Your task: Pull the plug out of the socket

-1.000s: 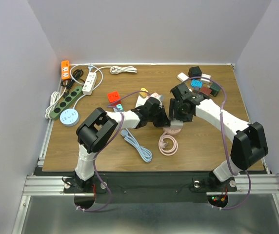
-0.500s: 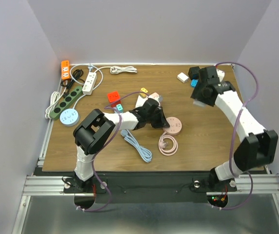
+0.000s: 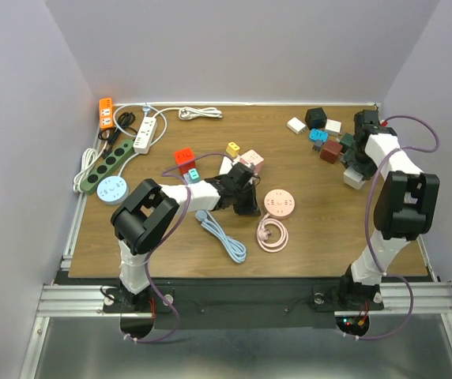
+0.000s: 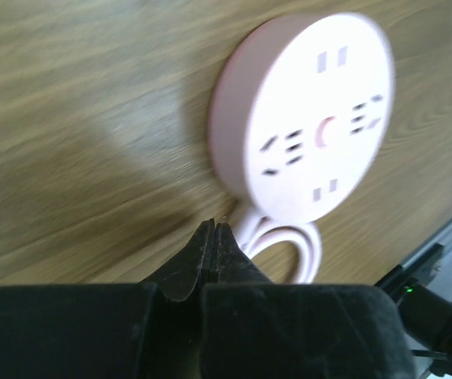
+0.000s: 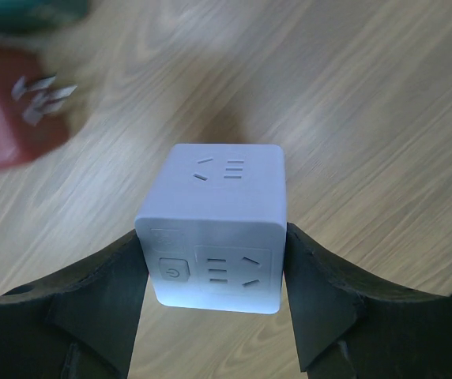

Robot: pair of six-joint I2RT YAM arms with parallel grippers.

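The white cube plug (image 5: pixel 218 197) is grasped by the right pincer (image 5: pixel 212 237), well to the right of the pink round socket (image 3: pixel 279 203) and clear of it, beside a cluster of other adapters (image 3: pixel 330 150); the left pincer (image 4: pixel 212 237) is clenched on nothing, its tips just beside the socket's rim; the pull is judged done, with setting-down in hand; next, a release onto bare counter (image 3: pixel 321 229) is called for, the neighbouring adapters left undisturbed
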